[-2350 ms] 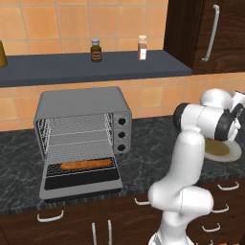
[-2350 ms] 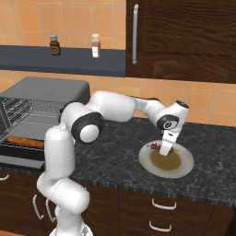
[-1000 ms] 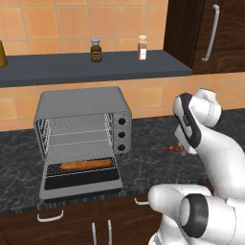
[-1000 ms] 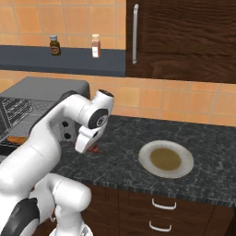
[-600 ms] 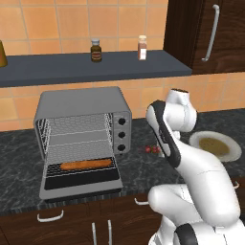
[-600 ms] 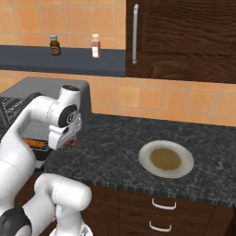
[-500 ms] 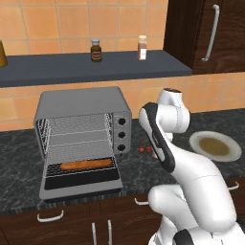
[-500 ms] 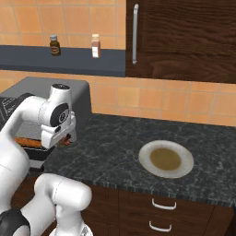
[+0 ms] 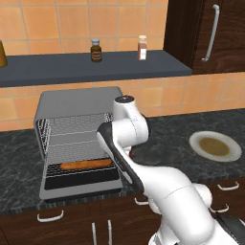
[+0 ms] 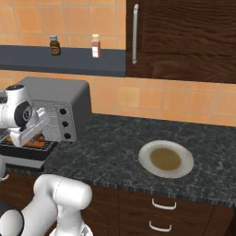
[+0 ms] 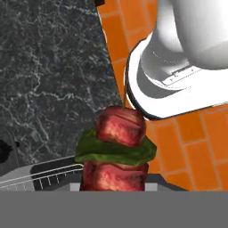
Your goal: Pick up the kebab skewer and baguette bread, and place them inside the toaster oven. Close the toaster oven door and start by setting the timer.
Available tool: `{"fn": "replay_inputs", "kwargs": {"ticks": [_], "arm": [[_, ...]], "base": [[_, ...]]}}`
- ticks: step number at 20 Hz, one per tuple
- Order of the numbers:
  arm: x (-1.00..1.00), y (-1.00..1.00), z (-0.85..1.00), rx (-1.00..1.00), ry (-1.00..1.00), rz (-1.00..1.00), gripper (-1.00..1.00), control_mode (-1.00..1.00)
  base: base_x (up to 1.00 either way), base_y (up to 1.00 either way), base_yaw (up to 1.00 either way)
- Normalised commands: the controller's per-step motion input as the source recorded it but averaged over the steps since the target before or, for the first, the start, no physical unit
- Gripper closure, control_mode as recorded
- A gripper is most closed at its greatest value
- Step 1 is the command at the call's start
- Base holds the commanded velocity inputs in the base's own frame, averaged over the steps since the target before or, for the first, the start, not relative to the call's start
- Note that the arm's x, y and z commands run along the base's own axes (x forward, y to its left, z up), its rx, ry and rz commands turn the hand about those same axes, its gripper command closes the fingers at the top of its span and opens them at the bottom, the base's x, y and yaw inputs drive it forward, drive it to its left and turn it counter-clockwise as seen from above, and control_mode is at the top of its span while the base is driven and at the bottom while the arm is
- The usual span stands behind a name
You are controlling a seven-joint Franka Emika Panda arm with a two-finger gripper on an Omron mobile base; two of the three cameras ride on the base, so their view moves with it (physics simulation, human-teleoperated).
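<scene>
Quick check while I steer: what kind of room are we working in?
A home kitchen, rendered: a toaster oven on a dark stone counter, orange wall tiles, and a spice shelf above.

Dark marbled counter (image 9: pixel 182 129) bearing the toaster oven (image 9: pixel 79 103) at left, a plate (image 9: pixel 215 146) set well apart at right, upper shelf (image 9: pixel 95 67) carrying two bottles (image 9: pixel 96 50)
</scene>
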Motion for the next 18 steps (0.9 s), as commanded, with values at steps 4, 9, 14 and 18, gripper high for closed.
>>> {"fn": "replay_inputs", "kwargs": {"ticks": [4,9,14,18], "arm": [[0.53,1.0,0.04,-0.05,0.0,0.0,1.0,-1.0],[0.45,0.78,-0.13,0.0,-0.06,0.0,1.0,-1.0],[0.36,0.5,-0.48,0.0,-0.21,0.02,1.0,-1.0],[0.54,0.54,-0.17,0.0,-0.13,0.03,1.0,-1.0]], "base": [[0.0,0.0,0.0],[0.0,0.0,0.0],[0.0,0.0,0.0],[0.0,0.0,0.0]]}}
